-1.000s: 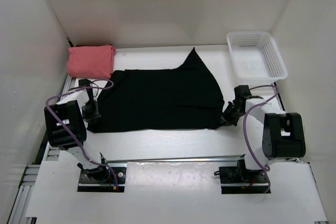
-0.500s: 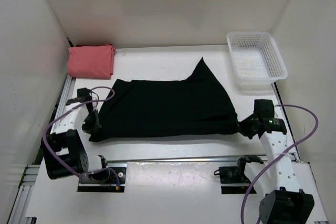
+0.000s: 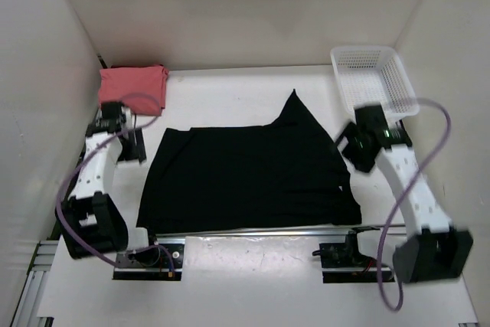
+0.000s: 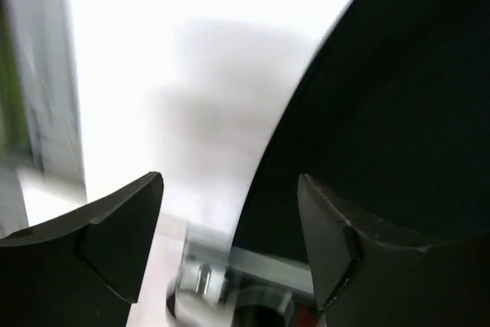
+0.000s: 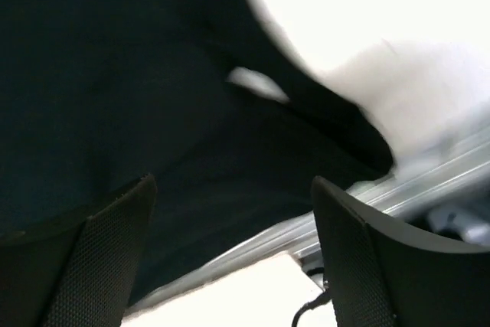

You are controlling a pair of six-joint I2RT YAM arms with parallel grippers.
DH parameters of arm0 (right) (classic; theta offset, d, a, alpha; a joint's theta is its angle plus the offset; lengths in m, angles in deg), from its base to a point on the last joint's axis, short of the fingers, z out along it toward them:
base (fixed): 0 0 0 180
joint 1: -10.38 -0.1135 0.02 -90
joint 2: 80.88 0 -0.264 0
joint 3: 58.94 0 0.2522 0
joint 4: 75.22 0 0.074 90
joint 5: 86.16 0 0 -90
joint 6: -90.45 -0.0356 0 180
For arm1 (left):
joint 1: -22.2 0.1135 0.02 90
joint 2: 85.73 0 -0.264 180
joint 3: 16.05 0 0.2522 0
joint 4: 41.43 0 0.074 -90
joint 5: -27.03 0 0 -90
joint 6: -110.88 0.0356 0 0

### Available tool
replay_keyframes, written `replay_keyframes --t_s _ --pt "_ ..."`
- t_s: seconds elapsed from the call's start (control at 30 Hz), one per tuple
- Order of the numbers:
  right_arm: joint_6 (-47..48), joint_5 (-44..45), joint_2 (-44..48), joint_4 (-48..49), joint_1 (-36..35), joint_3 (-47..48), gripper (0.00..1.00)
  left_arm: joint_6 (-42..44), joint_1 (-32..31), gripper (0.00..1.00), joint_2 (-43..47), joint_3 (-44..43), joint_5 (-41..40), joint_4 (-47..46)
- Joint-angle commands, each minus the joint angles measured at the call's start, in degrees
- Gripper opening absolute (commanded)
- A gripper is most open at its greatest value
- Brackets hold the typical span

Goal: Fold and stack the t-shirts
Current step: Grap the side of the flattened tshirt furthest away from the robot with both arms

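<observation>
Nearest, the black t-shirt (image 3: 245,178) lies spread flat on the table (image 3: 230,89), its near hem at the metal rail (image 3: 260,232). The wrist views alone show the left gripper (image 4: 230,189) and right gripper (image 5: 230,189) gaping wide with nothing held, the left over bare table beside the cloth's edge, the right above the cloth. Only the overhead view shows the far corners: one folded salmon pink t-shirt (image 3: 132,88) at left, and one white mesh basket (image 3: 373,80) at right with just its bare floor showing, which makes two shirts in sight.

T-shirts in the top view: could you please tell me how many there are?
2: a black t-shirt spread flat in the middle of the table, and a salmon-pink t-shirt folded at its far left corner. Another may be hidden beneath either.
</observation>
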Motion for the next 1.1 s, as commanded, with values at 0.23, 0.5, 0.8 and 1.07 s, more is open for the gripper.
replay_keyframes --t_s 0.23,0.5,0.8,1.07 --pt "16.6 -0.8 -54.2 6.9 -11.8 57.3 0.88 0.0 -8.2 0.77 -24.9 -26.7 8.3 -11.9" --pt "8.9 -3.6 -81.6 12.9 -7.9 84.1 0.88 0.0 -11.4 0.77 -41.5 -37.6 6.7 -14.3" --pt "1.1 -7.0 -89.9 26.0 -7.3 86.1 0.85 0.0 -11.4 0.78 -50.3 -41.2 6.6 -15.5" --pt "0.3 -5.4 -91.4 26.9 -8.6 83.0 0.74 0.0 -11.4 0.68 -51.4 -39.3 8.6 -16.0"
